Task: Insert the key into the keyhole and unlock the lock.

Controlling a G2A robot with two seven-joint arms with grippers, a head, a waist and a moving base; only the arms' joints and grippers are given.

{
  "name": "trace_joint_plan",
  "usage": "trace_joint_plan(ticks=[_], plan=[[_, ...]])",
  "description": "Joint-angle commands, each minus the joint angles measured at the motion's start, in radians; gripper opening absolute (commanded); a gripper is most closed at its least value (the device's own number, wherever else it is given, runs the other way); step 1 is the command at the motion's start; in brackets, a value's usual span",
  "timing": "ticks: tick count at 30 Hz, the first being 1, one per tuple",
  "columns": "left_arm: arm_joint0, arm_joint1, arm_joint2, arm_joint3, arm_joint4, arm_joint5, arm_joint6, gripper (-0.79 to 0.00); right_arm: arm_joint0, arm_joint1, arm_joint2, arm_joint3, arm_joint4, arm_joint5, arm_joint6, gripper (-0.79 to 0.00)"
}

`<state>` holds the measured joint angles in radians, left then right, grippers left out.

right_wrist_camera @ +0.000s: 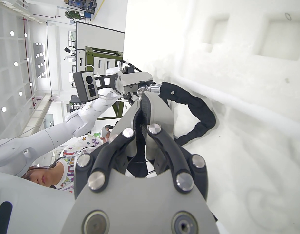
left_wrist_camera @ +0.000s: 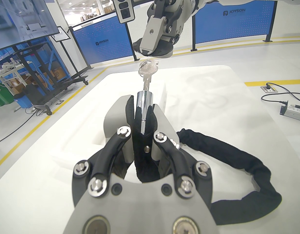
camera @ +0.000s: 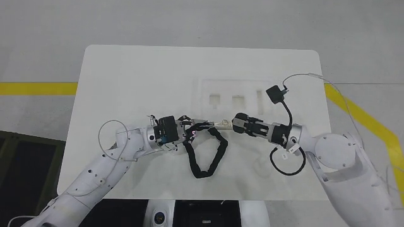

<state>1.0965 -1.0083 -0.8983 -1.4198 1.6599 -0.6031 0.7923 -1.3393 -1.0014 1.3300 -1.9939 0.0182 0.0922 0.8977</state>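
One foam tray (camera: pixel 235 83) beyond lock (left_wrist_camera: pixel 144 108); right claw (left_wrist_camera: pixel 150 53) at key (left_wrist_camera: pixel 148 70).

White table (camera: pixel 126 69) bears a foam tray (camera: pixel 199 88) and chain lock (camera: pixel 190 156).

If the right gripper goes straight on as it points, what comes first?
Most likely the key: its head is at the right gripper tips, perhaps already touching. Behind it is the lock in the left gripper.

Silver key (left_wrist_camera: pixel 148 70), chrome-tipped black lock (left_wrist_camera: pixel 144 108), white table (camera: pixel 126 75), white foam tray (camera: pixel 208 88).
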Motion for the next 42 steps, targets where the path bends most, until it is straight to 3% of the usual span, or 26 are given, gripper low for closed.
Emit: trace_joint_plan(ticks=[1, 27, 37, 42], plan=[[0.001, -0.001, -0.001, 0.000, 0.001, -0.001, 0.001, -0.785, 0.007, -0.001, -0.009, 0.005, -0.001, 0.001, 0.002, -0.785], [0.007, -0.007, -0.014, 0.002, 0.012, -0.008, 0.009, -0.785, 0.052, -0.003, -0.064, 0.026, -0.005, 0.010, 0.013, -0.785], [0.009, -0.009, -0.018, 0.000, 0.015, -0.011, 0.008, -0.785, 0.035, 0.004, -0.013, 0.008, 0.001, 0.014, 0.004, -0.785], [0.010, -0.010, -0.020, 0.000, 0.018, -0.014, 0.008, -0.785, 0.030, 0.012, 0.012, -0.015, -0.077, -0.090, 0.000, -0.785]])
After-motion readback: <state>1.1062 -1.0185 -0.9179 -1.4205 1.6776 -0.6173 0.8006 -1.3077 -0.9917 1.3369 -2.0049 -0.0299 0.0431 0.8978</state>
